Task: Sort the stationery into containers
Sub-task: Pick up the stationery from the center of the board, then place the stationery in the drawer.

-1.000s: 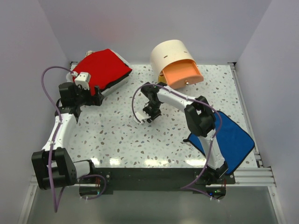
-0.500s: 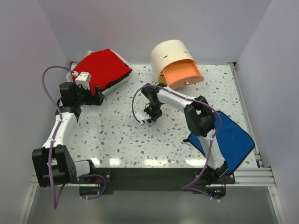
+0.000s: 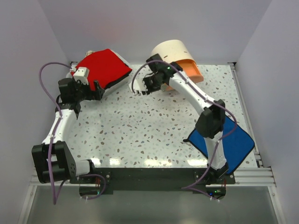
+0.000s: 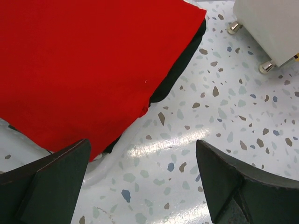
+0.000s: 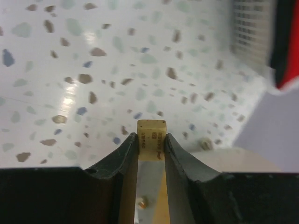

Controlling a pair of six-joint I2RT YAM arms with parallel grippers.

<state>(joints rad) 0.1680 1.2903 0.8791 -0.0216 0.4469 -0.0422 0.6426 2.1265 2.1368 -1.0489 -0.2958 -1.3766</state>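
Right gripper (image 5: pixel 151 141): clamped on the tiny tan cube (image 5: pixel 151 133), close to the cream drum (image 3: pixel 167 52).
Left gripper (image 4: pixel 144 183): jaws spread, empty, beside the red-topped case (image 3: pixel 103 68).

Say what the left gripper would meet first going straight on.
Likely the white case with a red fabric top, just beyond the open left gripper; depth is unclear, so the speckled table may come first.
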